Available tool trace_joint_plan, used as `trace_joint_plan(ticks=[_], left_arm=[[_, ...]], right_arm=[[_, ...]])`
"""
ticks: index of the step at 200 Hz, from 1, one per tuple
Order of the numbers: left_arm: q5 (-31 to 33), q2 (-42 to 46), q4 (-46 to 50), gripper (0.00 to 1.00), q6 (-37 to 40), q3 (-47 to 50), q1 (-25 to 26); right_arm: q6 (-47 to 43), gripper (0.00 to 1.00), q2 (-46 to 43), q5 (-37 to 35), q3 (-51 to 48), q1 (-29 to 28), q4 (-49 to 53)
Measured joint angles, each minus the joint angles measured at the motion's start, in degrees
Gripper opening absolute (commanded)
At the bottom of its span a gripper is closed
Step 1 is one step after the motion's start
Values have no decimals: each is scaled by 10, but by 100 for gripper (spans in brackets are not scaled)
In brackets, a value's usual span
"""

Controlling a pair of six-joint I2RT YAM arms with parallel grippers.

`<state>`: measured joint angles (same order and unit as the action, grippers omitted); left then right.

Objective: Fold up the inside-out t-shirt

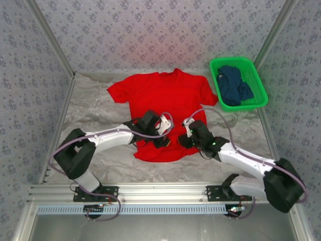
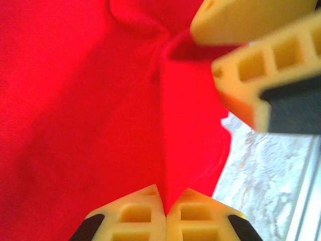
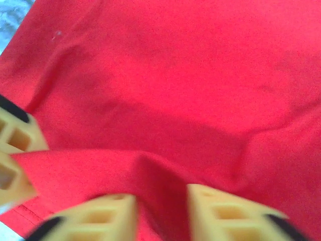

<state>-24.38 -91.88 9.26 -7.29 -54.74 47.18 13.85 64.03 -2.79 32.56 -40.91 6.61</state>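
Patterned grey-blue walls (image 1: 150,30) close in a table with a flat, grey marble-patterned top; the bright red short-sleeved cloth t-shirt (image 1: 165,93) lies spread flat at its centre, collar towards the far wall; both arms reach over its lower half. The left gripper (image 2: 164,207) has its yellow fingers pressed together, pinching a raised fold of the red fabric; the right gripper (image 3: 161,202) stands with fingers parted, a ridge of red cloth between them. At the far right, a green plastic basket (image 1: 214,75) holds a dark navy garment (image 1: 234,86).
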Motion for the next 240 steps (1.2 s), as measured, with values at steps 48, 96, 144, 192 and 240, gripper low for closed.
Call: trace_joint_plan(ticks=[48, 96, 144, 192, 240], left_arm=[[-8, 49, 42, 0, -55, -54, -21], [-33, 48, 111, 0, -68, -126, -45], [-66, 49, 162, 0, -76, -163, -64], [-117, 60, 150, 0, -130, -184, -69], [-107, 71, 134, 0, -178, -241, -35]], right_arm=[[6, 30, -124, -12, -68, -125, -78], [-32, 20, 118, -63, -87, -191, -245], [-52, 18, 253, -133, -86, -166, -413], [-44, 19, 288, -189, -60, -110, -476], [-45, 20, 338, -224, -16, -110, -493]])
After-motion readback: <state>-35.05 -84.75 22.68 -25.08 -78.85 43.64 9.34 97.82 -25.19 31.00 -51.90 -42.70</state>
